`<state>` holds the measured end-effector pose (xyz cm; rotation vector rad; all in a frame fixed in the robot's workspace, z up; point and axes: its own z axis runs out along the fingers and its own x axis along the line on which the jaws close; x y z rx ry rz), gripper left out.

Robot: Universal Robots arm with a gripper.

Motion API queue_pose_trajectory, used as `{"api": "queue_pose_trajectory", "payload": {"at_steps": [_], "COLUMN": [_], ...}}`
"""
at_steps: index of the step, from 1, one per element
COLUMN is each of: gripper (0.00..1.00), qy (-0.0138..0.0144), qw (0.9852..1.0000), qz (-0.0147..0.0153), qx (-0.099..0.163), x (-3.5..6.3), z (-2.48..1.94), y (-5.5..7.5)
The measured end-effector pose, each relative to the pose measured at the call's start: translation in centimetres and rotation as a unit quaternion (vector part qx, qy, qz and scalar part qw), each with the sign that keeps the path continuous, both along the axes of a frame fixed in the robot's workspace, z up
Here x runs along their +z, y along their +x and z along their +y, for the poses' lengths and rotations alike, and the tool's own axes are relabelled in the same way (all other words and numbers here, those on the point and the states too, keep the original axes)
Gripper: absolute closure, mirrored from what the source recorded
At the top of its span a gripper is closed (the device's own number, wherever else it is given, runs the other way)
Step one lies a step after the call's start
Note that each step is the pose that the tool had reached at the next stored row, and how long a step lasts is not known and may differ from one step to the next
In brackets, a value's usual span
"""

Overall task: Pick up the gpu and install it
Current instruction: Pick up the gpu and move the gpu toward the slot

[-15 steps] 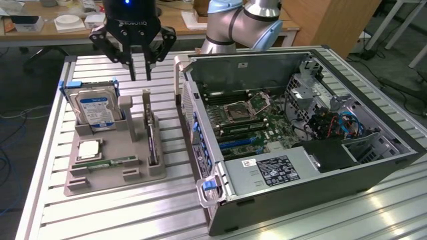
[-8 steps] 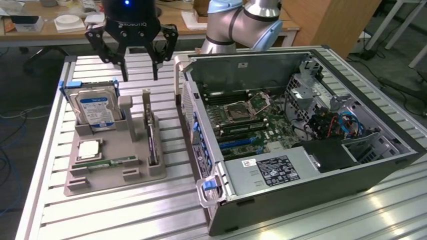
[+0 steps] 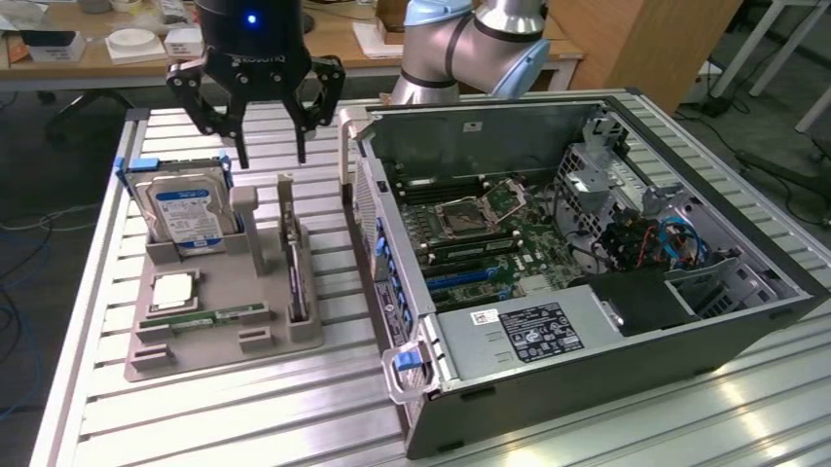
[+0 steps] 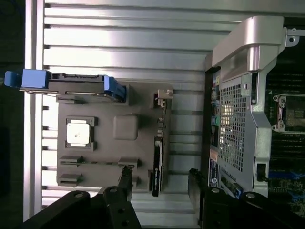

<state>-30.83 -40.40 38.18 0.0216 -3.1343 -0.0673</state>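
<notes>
my hand (image 3: 270,156) hangs in the air above the far end of a grey holder (image 3: 221,341), its black fingers (image 3: 240,146) spread wide apart and gripping nothing. the gpu (image 3: 296,282) stands on its thin edge in a long slot of that holder, on the side nearest the open computer case (image 3: 585,321), and my hand is not touching it. in the wrist view the gpu (image 4: 158,162) appears as a narrow dark strip, lying between my two fingertips (image 4: 125,179) but well below them. in the same holder (image 4: 126,126) a hard drive (image 3: 182,209) with a blue and white label stands upright in blue rails at the far end, and a small square silver cpu (image 3: 175,290) lies flat in a pocket nearer the camera. the holder rests on a ribbed metal worktop (image 3: 260,418). the case lies on its side just beside the holder, at the exterior view's right, with its panel off and the green motherboard (image 3: 481,233) exposed inside.
</notes>
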Motion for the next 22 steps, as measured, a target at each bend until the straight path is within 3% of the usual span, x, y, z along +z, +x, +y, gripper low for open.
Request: {"api": "queue_pose_trajectory", "payload": {"at_steps": [6, 17, 22], "gripper": [0.41, 0.41, 0.41], "qy": [-0.0001, -0.0002, -0.0001], "qw": [0.9998, 0.9997, 0.9997], "qz": [-0.0026, -0.0027, -0.0060], "qx": [-0.021, -0.024, -0.024], "x": [-1.05, -3.05, -3.84], "z": [-0.02, -0.47, -0.59], "y": [0.0, 0.0, 0.0]}}
